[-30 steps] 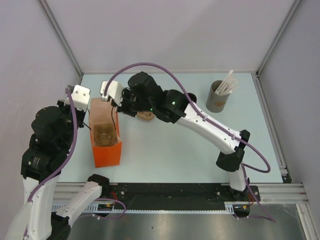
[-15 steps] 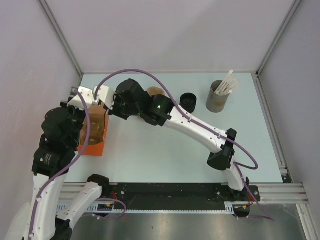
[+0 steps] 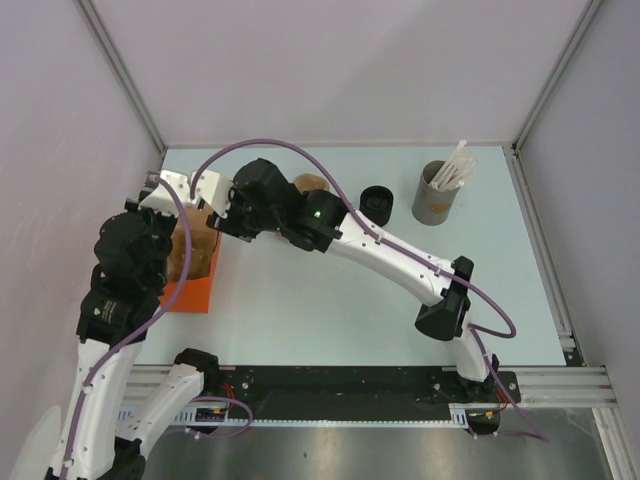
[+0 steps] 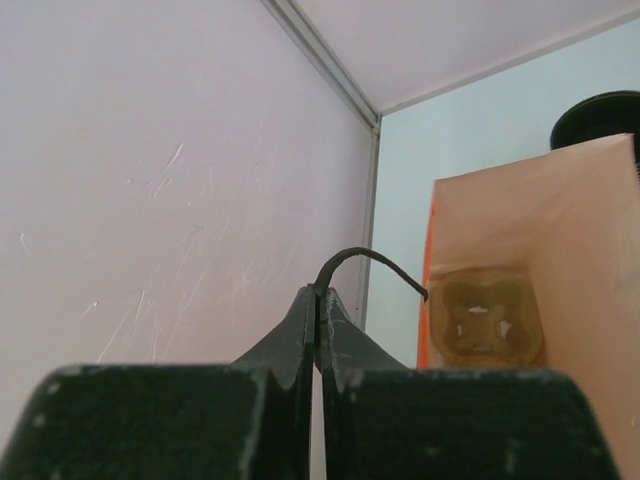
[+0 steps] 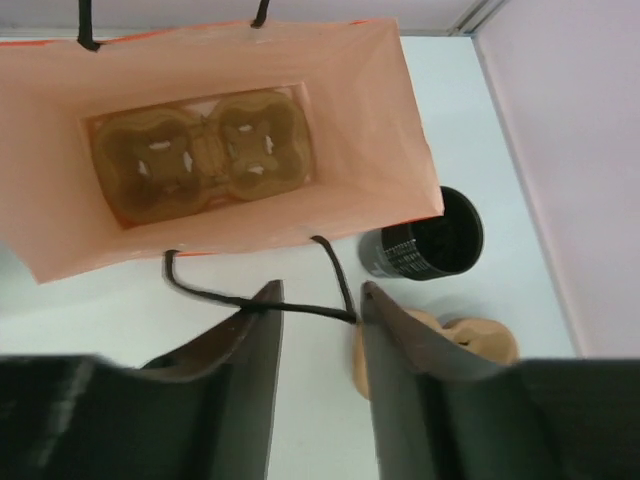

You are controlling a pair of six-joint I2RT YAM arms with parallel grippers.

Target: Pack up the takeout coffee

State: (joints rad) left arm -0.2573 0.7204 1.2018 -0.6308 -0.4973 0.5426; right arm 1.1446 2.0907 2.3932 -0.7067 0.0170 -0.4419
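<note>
- The takeout coffee sat upright on the desk, lid on, not in the bag
- In the top view it was between a loose brown pulp carrier on its left and the grey cylinder of white sticks on its right, apart from both
- The orange paper bag stood open at the left side of the desk, well apart from the cup in that view
- Right wrist view looked straight down into the bag, and a second pulp carrier lay flat on its bottom
- The left fingers were pinched tight together on a black cord handle of the bag, right by the left wall
- The right fingers were spread apart above the bag's near edge, with the other handle running across the gap between them; they weren't clamped on it
- From that same view an open black container showed just past the bag's corner, with the loose carrier below it
</note>
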